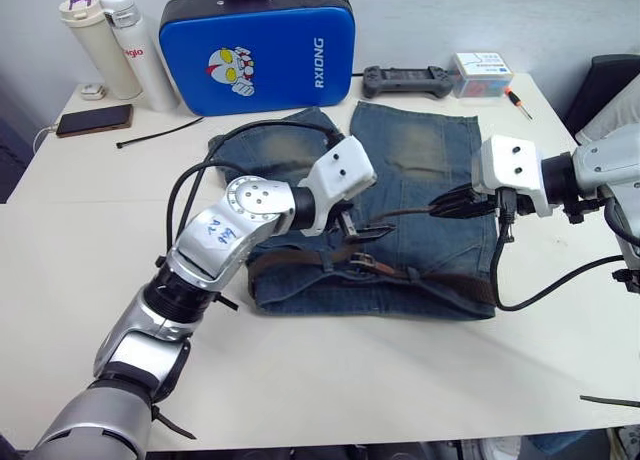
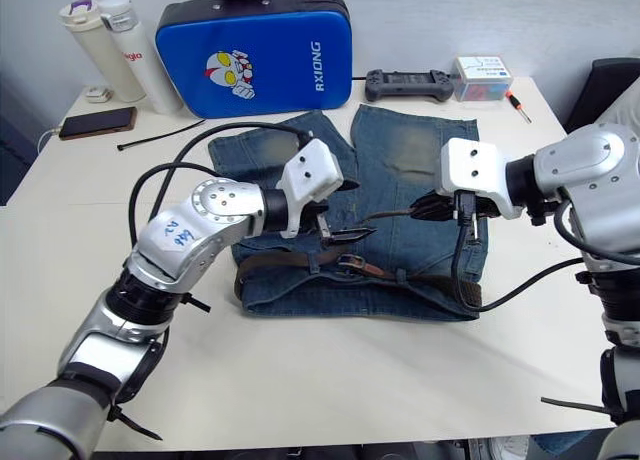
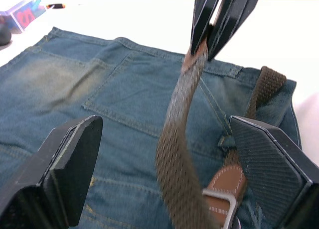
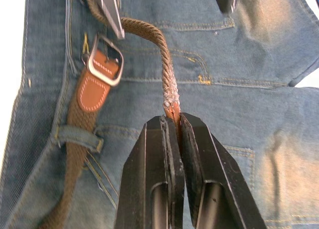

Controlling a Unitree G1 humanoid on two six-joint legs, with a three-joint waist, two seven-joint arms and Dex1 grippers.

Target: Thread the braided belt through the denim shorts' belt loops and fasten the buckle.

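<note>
Belt tip pinched between the closed fingers of the right gripper (image 4: 172, 120), the braided belt (image 4: 155, 45) running straight ahead of those fingers toward the buckle (image 4: 105, 58), which lies just beyond and to one side of the left gripper (image 3: 164, 174). Left gripper wide open and holding nothing, its two fingers straddling the raised strap above the denim shorts (image 1: 420, 160). Strap already passed under one of the belt loops (image 4: 77, 137) at the waistband. Judged relation: strap axis runs from right fingers to buckle; the left gripper is nearer the buckle.
</note>
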